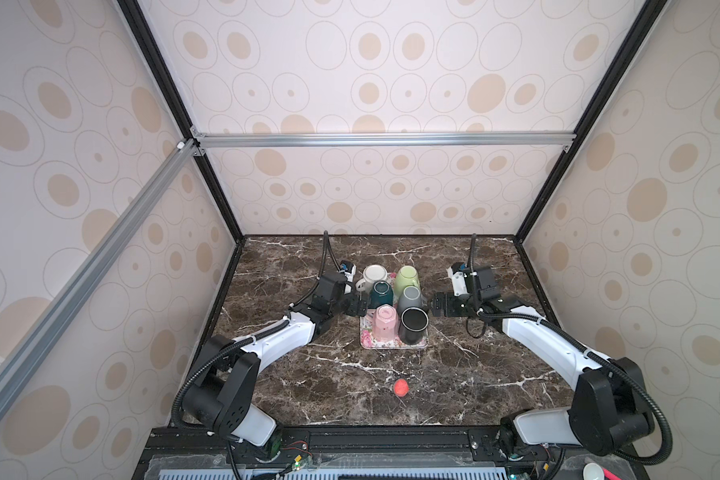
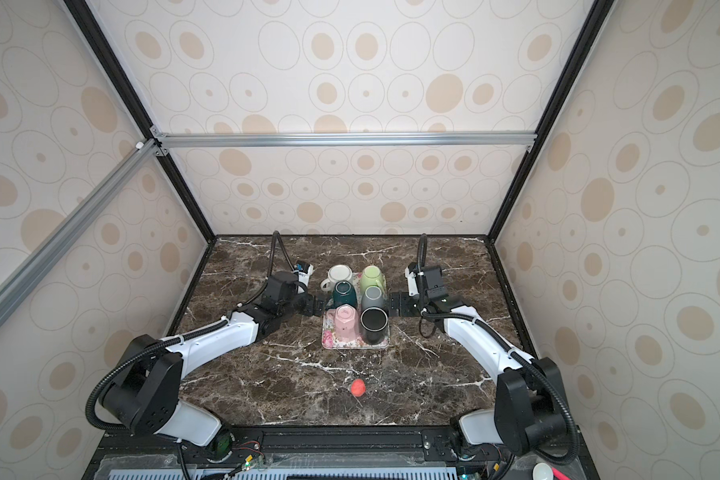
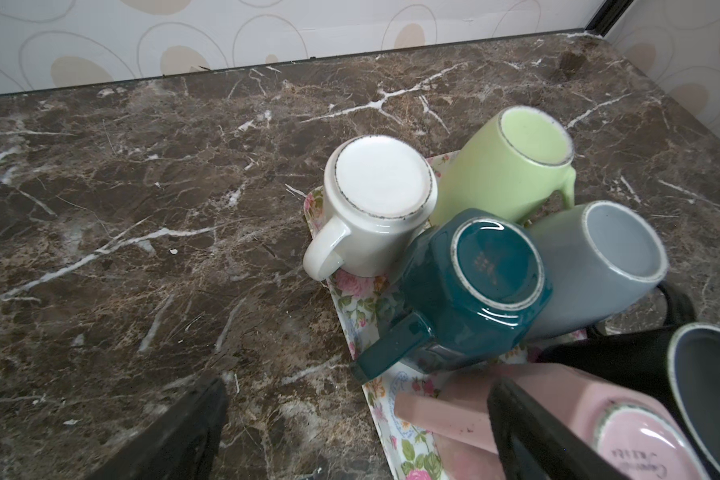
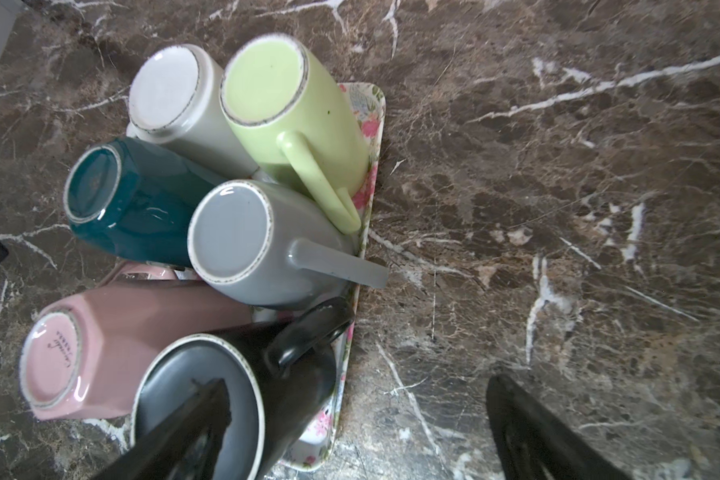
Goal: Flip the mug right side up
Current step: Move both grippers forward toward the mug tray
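Left jaws and right jaws both hang spread wide, gripping nothing, either side of the floral tray (image 1: 366,340). Nearest me, a red ball (image 1: 401,387) lies loose on the marble-look worktop (image 1: 308,374). On the tray, the matte black mug (image 1: 413,326) looks bottom-up. The faceted pink mug (image 1: 385,326) beside it, then the glossy teal mug (image 1: 381,293) and grey mug (image 1: 409,298), then the white mug (image 1: 374,275) and green mug (image 1: 407,277) at the back all show rough foot rings, so bottoms-up. Whichever one's meant, it's unflipped.
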Tool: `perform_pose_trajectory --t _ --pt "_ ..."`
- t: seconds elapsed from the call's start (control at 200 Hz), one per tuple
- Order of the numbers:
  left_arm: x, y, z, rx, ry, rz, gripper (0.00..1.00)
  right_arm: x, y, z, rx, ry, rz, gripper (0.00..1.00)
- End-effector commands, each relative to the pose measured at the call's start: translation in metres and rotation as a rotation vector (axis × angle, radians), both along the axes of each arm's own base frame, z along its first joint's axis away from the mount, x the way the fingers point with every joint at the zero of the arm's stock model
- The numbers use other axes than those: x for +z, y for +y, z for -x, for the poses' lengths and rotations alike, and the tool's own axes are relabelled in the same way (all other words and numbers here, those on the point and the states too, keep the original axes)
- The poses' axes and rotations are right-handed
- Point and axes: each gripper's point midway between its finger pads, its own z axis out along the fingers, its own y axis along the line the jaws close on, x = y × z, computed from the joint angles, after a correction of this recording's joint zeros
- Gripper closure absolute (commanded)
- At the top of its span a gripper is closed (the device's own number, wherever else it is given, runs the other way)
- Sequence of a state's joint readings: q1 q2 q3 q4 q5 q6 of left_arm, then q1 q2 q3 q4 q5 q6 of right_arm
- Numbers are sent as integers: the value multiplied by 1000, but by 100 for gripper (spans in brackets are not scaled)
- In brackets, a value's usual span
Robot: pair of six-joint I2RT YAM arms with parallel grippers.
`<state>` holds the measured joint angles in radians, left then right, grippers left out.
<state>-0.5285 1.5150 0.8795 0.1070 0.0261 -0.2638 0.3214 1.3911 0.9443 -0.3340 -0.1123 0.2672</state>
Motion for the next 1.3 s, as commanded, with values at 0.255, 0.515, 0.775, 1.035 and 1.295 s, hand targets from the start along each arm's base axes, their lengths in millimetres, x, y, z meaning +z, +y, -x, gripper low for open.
perform_pose_trajectory --t 0.255,0.515,0.775,1.035,1.295 --pt "42 -9 9 1 -69 82 2 -25 -1 -12 -80 99 83 6" --pt "50 3 16 43 -98 86 2 -37 -8 -20 -103 111 158 7" --pt "47 19 19 94 -120 43 2 -39 -9 -13 -69 143 192 9" --pt "46 22 19 97 -138 18 2 -36 -12 6 -37 146 238 9" --pt "34 22 24 77 -125 15 2 -39 -1 30 26 166 339 9"
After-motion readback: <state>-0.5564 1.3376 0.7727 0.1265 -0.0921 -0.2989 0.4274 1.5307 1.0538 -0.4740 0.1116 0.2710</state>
